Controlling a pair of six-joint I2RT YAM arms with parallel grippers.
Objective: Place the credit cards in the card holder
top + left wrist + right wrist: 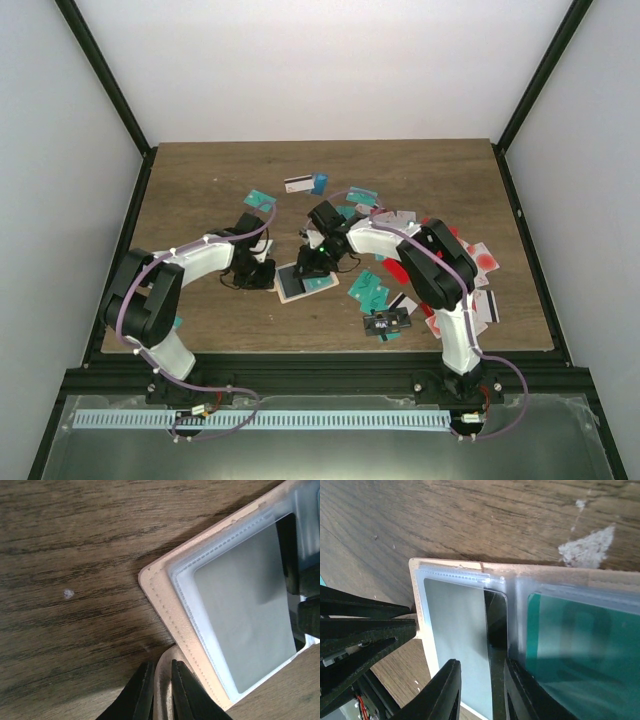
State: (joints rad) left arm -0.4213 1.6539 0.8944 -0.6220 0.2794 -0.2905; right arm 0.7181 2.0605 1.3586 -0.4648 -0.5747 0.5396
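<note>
**Fig.** Card holder [303, 283] lying open and flat on the counter [200, 190], near its middle and between my two arms, clear sleeves up. The left pincer [161, 666] is closed on the tan tab at the holder's edge. I judge that this pins the holder so it cannot slide while a card is pushed in. The right pincer [482, 665] stands narrow over the sleeves, straddling a dark strip [495, 622]. I cannot tell whether it grips this. A teal card [570, 640] already sits in the neighbouring sleeve. The holder's long axis runs roughly left to right across the counter, from one pincer to the other. The loose credit cards [368, 290] lie scattered to the right and beyond.
</note>
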